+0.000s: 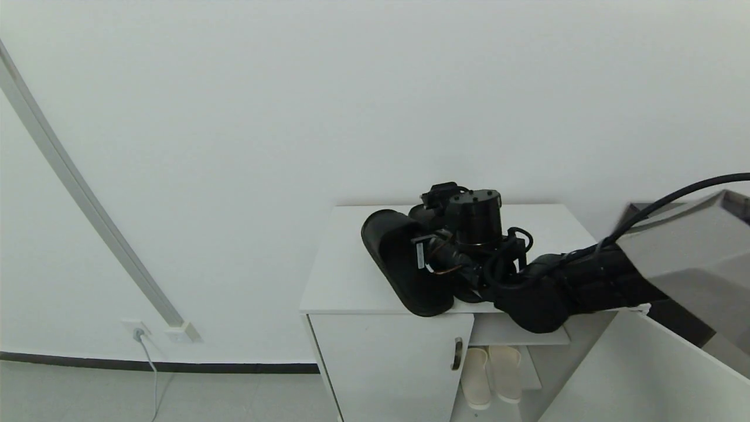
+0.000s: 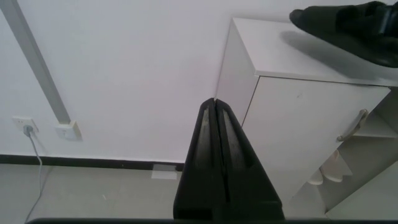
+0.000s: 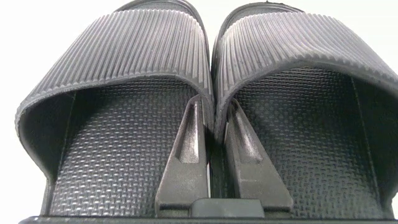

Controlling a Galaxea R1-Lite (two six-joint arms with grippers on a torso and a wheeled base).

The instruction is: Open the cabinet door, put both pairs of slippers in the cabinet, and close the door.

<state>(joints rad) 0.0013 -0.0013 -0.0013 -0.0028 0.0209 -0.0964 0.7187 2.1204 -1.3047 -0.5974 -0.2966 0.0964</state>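
Observation:
A pair of black slippers (image 1: 404, 264) is held side by side over the front of the white cabinet's top (image 1: 345, 281), tilted on edge. My right gripper (image 3: 214, 106) is shut on them, one finger inside each slipper, pinching their inner walls together. The cabinet's right door (image 1: 615, 375) stands open, its left door (image 1: 387, 363) shut. A pair of white slippers (image 1: 491, 372) rests on a shelf inside. My left gripper (image 2: 215, 102) is shut and empty, held back from the cabinet (image 2: 311, 124), with the black slippers (image 2: 348, 25) ahead to its right.
The left door carries a dark handle (image 1: 457, 353) at its inner edge. A wall socket with a cable (image 1: 136, 329) and a slanted grey conduit (image 1: 88, 199) are on the wall to the left. Bare floor lies left of the cabinet.

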